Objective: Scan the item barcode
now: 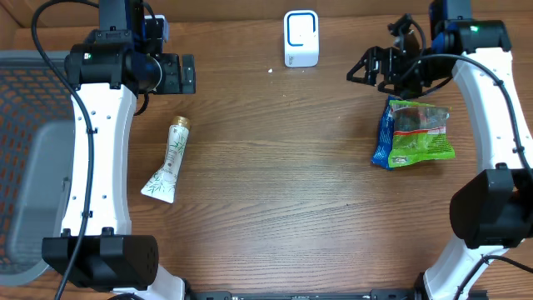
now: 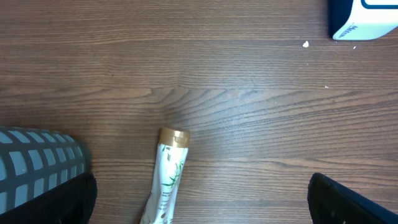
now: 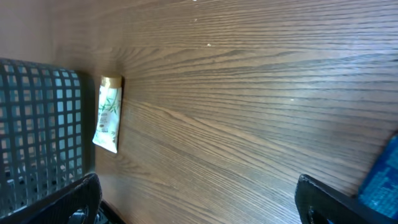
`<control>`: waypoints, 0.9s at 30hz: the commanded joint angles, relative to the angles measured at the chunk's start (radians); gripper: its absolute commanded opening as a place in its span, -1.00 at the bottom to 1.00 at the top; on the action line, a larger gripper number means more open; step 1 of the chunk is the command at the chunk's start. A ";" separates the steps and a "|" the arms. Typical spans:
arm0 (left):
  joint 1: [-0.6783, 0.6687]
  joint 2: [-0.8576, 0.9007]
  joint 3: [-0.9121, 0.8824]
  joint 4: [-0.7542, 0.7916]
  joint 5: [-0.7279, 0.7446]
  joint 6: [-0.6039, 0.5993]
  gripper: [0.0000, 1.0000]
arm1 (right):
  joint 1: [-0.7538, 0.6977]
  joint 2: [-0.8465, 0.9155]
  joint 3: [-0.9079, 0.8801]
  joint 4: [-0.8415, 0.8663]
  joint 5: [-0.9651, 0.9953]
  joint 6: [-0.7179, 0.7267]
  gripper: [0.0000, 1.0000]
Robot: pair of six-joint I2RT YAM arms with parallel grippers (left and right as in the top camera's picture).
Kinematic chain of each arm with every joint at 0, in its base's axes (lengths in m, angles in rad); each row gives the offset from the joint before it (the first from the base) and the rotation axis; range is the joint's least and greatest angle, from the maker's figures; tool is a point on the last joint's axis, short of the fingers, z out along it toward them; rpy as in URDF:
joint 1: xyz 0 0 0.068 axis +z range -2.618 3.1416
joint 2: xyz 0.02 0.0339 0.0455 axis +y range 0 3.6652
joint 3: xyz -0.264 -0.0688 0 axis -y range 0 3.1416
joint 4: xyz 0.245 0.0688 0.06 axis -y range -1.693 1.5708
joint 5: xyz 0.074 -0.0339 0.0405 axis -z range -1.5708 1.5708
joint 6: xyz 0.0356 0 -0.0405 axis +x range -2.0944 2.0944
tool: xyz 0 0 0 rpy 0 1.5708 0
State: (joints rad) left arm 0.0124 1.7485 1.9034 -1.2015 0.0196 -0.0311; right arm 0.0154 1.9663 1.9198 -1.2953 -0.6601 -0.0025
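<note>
A green and blue snack bag [image 1: 414, 133] lies flat on the table at the right; its blue edge [image 3: 382, 180] shows in the right wrist view. My right gripper [image 1: 371, 71] hovers just up and left of it, open and empty [image 3: 199, 205]. A white tube with a gold cap [image 1: 168, 158] lies at the left, cap pointing away [image 2: 169, 174]. My left gripper [image 1: 179, 73] hangs above and behind the tube, open with nothing between its fingers [image 2: 202, 211]. The white and blue scanner [image 1: 301, 38] stands at the back centre.
A grey mesh basket [image 1: 25, 167] sits off the table's left side, also seen in the left wrist view [image 2: 37, 162] and the right wrist view [image 3: 37, 124]. The scanner's corner [image 2: 367, 18] shows at the top right of the left wrist view.
</note>
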 commanded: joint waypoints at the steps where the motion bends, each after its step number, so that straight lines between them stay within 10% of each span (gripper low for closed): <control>1: -0.006 -0.002 -0.003 0.001 0.006 -0.018 0.99 | 0.011 -0.031 0.021 0.003 0.021 0.000 1.00; 27: -0.006 -0.002 -0.003 0.001 0.006 -0.018 1.00 | 0.030 -0.031 0.021 0.005 0.077 -0.005 1.00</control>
State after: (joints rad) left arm 0.0124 1.7485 1.9034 -1.2015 0.0196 -0.0311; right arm 0.0307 1.9663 1.9198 -1.2949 -0.5934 -0.0032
